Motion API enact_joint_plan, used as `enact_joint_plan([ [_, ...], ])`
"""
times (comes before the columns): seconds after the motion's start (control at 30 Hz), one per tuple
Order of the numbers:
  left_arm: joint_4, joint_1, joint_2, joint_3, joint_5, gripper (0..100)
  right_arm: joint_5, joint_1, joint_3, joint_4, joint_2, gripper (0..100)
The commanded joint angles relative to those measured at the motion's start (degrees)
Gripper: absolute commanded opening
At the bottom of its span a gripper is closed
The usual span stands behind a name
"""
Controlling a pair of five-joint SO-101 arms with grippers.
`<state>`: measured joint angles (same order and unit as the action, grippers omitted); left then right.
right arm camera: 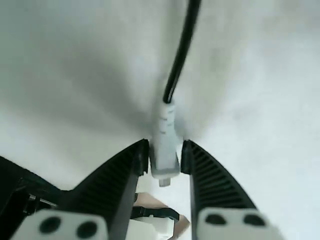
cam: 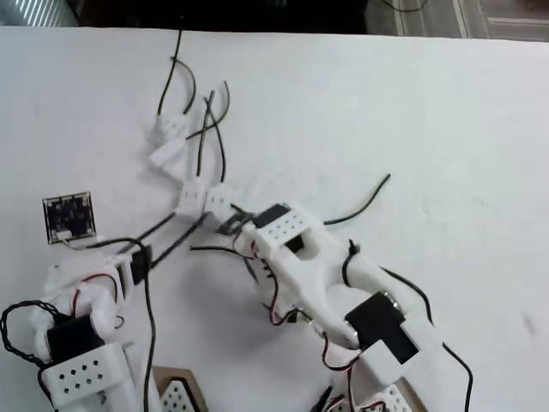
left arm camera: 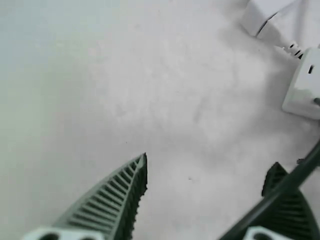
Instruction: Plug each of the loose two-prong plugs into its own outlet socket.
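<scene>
The left gripper (left arm camera: 205, 172) hangs low over the white counter (left arm camera: 100, 75), released, its jaws spread wide with nothing between them. A black cable (left arm camera: 280, 187) crosses in front of one of its fingers (left arm camera: 287, 200). Ahead of this gripper and off to one side lies a white outlet socket (left arm camera: 305, 82), and a second white block (left arm camera: 260, 15) lies farther out beyond it. Seen from above, the left gripper (cam: 137, 257) has its own square camera board held above the counter near its outer side. Farther right, the right gripper (right arm camera: 165, 155) is clenched on a white plug (right arm camera: 164, 147), pinching its body from both sides. The plug's black cord (right arm camera: 181, 50) runs straight away from the fingertips across the counter. In the high view the right gripper (cam: 233, 223) points toward a pair of sockets (cam: 202, 201) lying side by side, with its tip just beside the nearer one. Two more white blocks (cam: 170, 142) with dark leads lie well beyond the pair, farther from the gripper.
</scene>
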<state>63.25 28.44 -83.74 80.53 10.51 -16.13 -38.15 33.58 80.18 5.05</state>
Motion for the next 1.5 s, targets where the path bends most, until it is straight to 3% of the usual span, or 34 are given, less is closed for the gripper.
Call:
enact_joint_plan([
  [0.0,-1.14,0.4,-0.4,-0.26,-0.09,36,0.44,0.13,-3.78,2.59,-0.04,9.0],
  [0.67,-1.14,0.4,-0.4,-0.26,-0.09,36,0.26,0.75,-4.4,0.57,0.57,1.9],
  [0.87,-1.14,0.4,-0.4,-0.26,-0.09,36,0.09,0.48,-5.1,4.62,-1.1,1.8],
  [1.2,-1.14,0.31,-0.4,-0.35,-0.09,36,0.44,-0.31,-4.66,8.92,-25.27,1.8],
  [1.3,-1.23,0.22,-0.4,-0.53,-0.18,36,0.97,-0.13,-3.34,5.32,-32.31,1.8],
  [1.47,-3.6,0.22,-0.4,-0.18,-0.62,36,8.18,-0.31,0.88,-4.09,-39.69,1.7],
])
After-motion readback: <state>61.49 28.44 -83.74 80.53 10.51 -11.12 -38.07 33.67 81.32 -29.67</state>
